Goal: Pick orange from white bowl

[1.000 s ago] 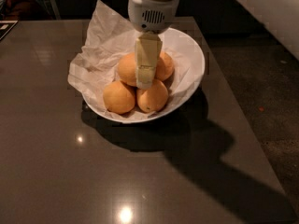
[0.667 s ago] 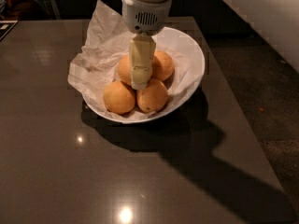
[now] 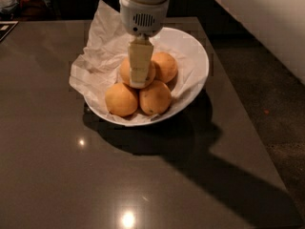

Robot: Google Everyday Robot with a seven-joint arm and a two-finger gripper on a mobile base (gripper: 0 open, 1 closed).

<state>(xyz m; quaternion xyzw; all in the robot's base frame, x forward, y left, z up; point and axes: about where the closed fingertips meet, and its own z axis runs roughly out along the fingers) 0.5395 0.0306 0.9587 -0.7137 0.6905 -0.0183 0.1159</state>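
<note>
The white bowl stands on the dark table and holds several alike oranges in a cluster. The orange at the front right is slightly the biggest. Another sits at the front left, one at the back right, and one at the back left, partly hidden. My gripper hangs straight down from its white wrist over the middle of the cluster. Its cream tip is in front of the back-left orange and just above the two front ones.
A crumpled white paper sheet lies under the oranges and spills over the bowl's left rim. The dark glossy table ends at its right edge, with dark floor beyond. A pale wall runs at the upper right.
My gripper has shifted a little to the left over the oranges. The bowl and the oranges have not moved.
</note>
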